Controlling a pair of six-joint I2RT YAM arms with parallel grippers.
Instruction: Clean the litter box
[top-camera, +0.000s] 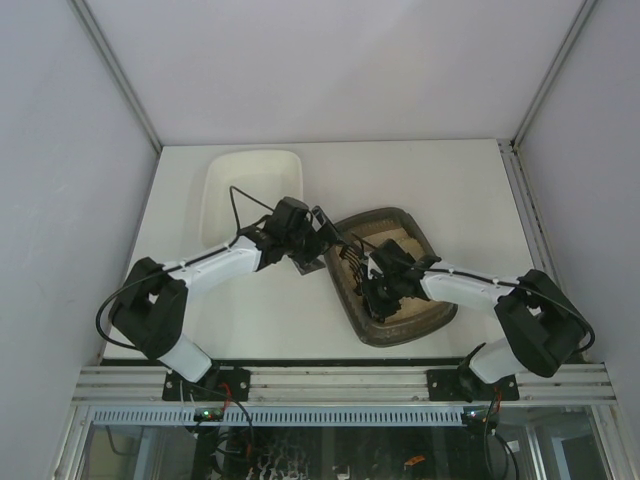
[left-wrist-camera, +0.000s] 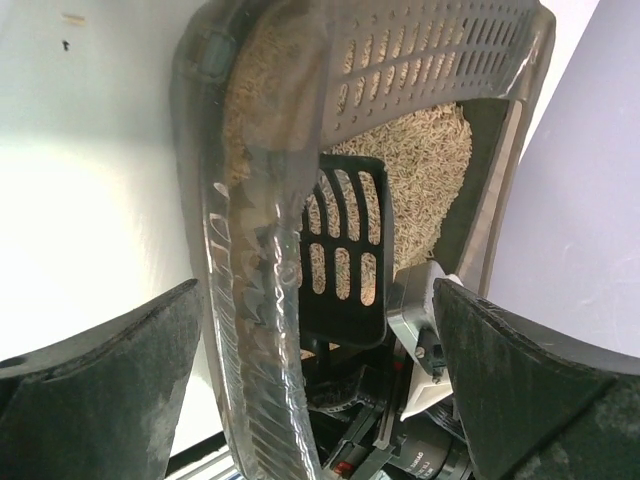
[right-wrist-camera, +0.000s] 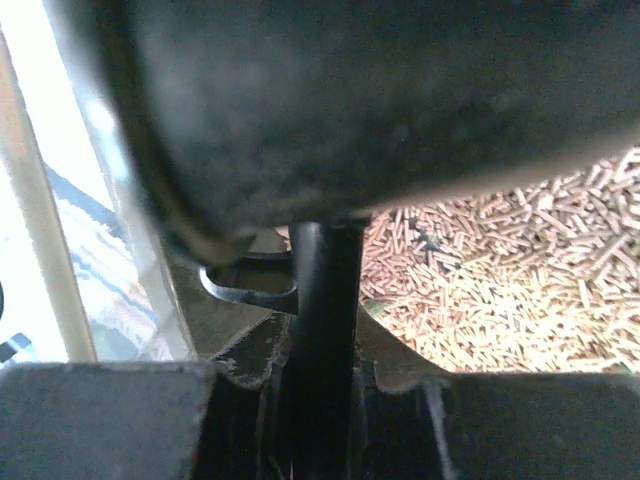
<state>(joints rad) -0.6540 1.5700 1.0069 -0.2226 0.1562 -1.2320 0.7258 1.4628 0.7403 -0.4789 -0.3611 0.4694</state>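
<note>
1. Dark grey-brown rectangular plastic litter box (top-camera: 400, 337) with beige litter lies skewed on the white table (top-camera: 460, 190), right of centre. It sits just beside the white plastic tray (top-camera: 250, 165) at rear left.
2. Left gripper (top-camera: 318, 245) is at the box's left rim. The wrist view shows the fingers (left-wrist-camera: 110, 390) spread wide, released, with the rim (left-wrist-camera: 250, 330) running between them. A clear gap remains on the right-hand finger's side.
3. Right gripper (top-camera: 378, 285) is over the litter, inside the box. It is clenched on the thin handle (right-wrist-camera: 322, 290) of a black slotted plastic scoop (left-wrist-camera: 345, 250).
4. The scoop blade stands in the litter, near the left rim.
</note>
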